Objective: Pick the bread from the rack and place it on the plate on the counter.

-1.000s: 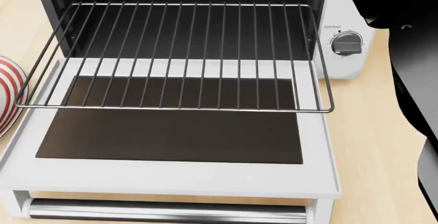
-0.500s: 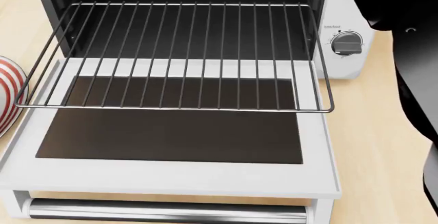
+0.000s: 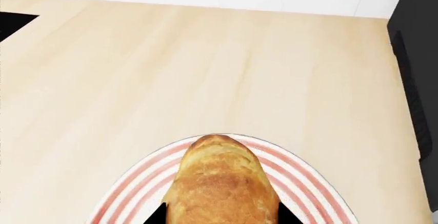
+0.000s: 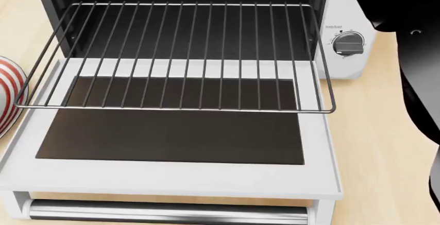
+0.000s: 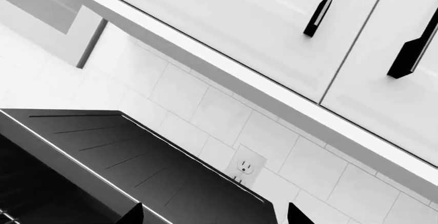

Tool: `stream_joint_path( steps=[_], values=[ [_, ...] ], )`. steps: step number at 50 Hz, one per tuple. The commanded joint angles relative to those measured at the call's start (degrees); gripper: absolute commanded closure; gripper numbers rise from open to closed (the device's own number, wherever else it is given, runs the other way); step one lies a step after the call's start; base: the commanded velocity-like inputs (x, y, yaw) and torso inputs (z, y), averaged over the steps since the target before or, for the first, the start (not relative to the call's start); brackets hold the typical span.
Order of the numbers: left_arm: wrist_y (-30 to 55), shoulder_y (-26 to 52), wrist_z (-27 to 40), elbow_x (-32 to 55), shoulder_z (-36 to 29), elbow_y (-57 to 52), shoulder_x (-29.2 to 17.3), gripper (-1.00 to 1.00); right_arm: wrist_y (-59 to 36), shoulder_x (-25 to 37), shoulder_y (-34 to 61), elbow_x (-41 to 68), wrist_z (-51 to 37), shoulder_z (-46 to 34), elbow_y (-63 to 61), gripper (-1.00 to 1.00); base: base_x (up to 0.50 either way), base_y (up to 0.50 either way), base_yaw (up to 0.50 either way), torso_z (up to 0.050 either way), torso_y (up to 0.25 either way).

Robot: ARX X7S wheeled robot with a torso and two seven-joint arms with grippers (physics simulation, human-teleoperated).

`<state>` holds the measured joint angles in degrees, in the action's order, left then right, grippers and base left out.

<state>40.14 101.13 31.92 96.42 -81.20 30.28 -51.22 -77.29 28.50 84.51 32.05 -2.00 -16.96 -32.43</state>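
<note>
Holding bread (image 3: 220, 188) over plate (image 3: 130, 190), left fingers (image 3: 157, 215) closed

Bare rack (image 4: 185, 55) open above; plate (image 4: 8, 88) crowded by oven door (image 4: 172, 137).

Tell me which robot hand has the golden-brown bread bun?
The left gripper: it clasps the golden-brown bread above the red-and-white striped plate. The right gripper is open and empty, facing the white tiled wall.
</note>
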Motion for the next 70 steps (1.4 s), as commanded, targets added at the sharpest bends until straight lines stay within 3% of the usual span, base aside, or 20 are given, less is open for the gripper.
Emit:
stream_joint_path(
  steps=[1,13,45,46,63,70],
  values=[
    [-1.4,-1.7,0.7,0.8,-0.1,1.6,0.4,1.0,0.0,0.0,0.2,0.3,-0.1,0.0,0.0,-1.0,0.0,0.0,0.0,0.0,0.0],
    [-1.2,-2.7,0.7,0.5,-0.6,2.8,2.5,1.0,-0.8,0.2,0.3,1.0,-0.4,0.4,-0.6,-1.0,0.0,0.0,0.0,0.0,0.0],
    [-0.7,-4.1,3.2,2.5,0.5,-0.1,-0.7,1.0,-1.6,0.1,1.1,2.3,-0.9,0.4,-0.7,-1.0,0.0,0.0,0.0,0.0,0.0],
    [-0.8,-3.6,3.5,2.2,0.5,-0.3,-0.7,-1.0,-1.6,0.1,1.2,2.3,-0.9,0.4,-0.7,-1.0,0.0,0.0,0.0,0.0,0.0],
    [0.7,-0.2,2.6,-0.9,0.2,-4.6,-0.2,-1.0,-1.7,0.4,0.5,3.1,-1.3,0.8,-1.3,-1.0,0.0,0.0,0.0,0.0,0.0],
    [1.3,3.4,4.3,0.5,2.5,-11.1,-3.5,-1.0,-1.7,0.5,0.5,3.3,-1.4,1.0,-1.3,-1.0,0.0,0.0,0.0,0.0,0.0]
  ],
)
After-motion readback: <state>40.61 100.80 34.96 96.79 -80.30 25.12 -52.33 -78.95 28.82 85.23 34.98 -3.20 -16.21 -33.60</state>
